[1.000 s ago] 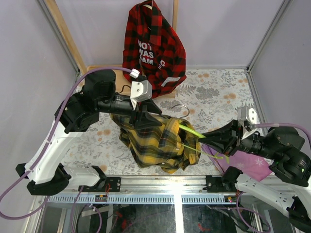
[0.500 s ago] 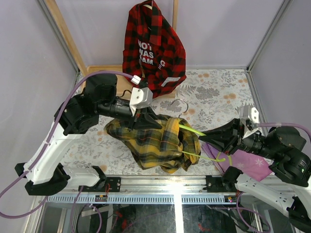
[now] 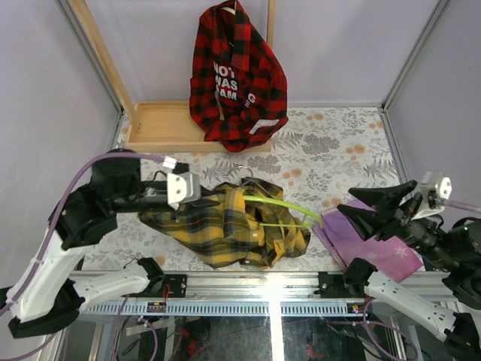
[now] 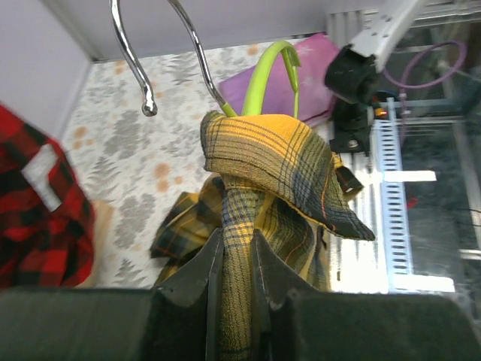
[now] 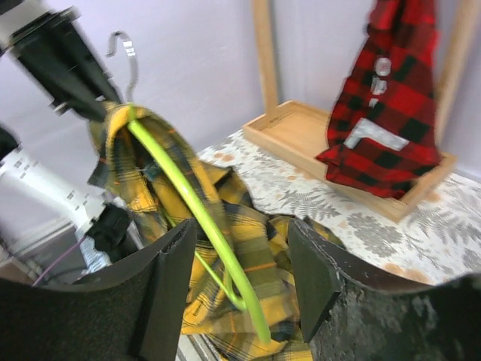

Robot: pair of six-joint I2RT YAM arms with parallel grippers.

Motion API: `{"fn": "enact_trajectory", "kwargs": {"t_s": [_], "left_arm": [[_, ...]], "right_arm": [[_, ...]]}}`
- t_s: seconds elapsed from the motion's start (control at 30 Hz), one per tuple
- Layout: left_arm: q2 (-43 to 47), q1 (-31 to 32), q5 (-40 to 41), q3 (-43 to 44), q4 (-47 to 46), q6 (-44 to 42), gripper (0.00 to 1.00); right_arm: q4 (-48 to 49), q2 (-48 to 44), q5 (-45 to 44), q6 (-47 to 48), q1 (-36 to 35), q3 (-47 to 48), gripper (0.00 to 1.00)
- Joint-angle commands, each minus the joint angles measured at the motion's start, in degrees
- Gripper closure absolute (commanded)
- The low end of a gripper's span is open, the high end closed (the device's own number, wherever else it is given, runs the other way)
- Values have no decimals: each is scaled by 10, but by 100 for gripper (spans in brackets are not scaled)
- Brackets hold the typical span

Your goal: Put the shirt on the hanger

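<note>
From above, the shirt [image 3: 225,229] is lying bunched on the table [image 3: 338,147] between the two arms, with the hanger [image 3: 279,204] arcing out of its right side. The left gripper [image 3: 197,200] is pinching the shirt's left edge. The right gripper [image 3: 370,206] is standing with jaws wide apart and holding nothing, over the purple cloth [image 3: 379,244], near the hanger's end but apart from it. Open room is lying to the right rear; the red plaid shirt [image 3: 237,75] and wooden rack [image 3: 158,124] are closing off the back.

In the left wrist view, the left gripper [image 4: 231,259] is clamping a narrow fold of shirt [image 4: 263,162], which is draping limply over the hanger [image 4: 274,71] beside the hook [image 4: 139,56]. The cloth is looking soft, light and likely to slide along smooth plastic, so gripping near the collar or shoulder seam seems wisest.

In the right wrist view, the right gripper [image 5: 242,256] is gaping, with the hanger [image 5: 192,199] and shirt [image 5: 263,241] beyond its fingers. The plastic hanger is looking springy and best taken near its corner
</note>
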State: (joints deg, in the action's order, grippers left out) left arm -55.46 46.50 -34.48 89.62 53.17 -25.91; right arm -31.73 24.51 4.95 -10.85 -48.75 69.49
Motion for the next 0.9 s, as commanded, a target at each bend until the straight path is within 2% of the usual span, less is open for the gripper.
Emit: {"fn": "enact_trajectory", "kwargs": {"t_s": [0.0,0.17,0.3,0.6,0.87], "left_arm": [[68,0,116,-39,-82,-54,100],[120,1,191,-74,-182,-29,100],[124,0,222,-69,-204,-19,100],[105,1,283,-62,-236,-7,100],[97,1,290,-66,-256,-8,100]], "right_arm": [[-34,-18,-143,-48,-1,8,40],[-55,-9,-178,-92,-1,-29,34],[-13,-2,-158,-126,-1,-64,31],[206,42,-81,-227,-1,-185,31],[393,117,-44,-319,-1,-263,34]]}}
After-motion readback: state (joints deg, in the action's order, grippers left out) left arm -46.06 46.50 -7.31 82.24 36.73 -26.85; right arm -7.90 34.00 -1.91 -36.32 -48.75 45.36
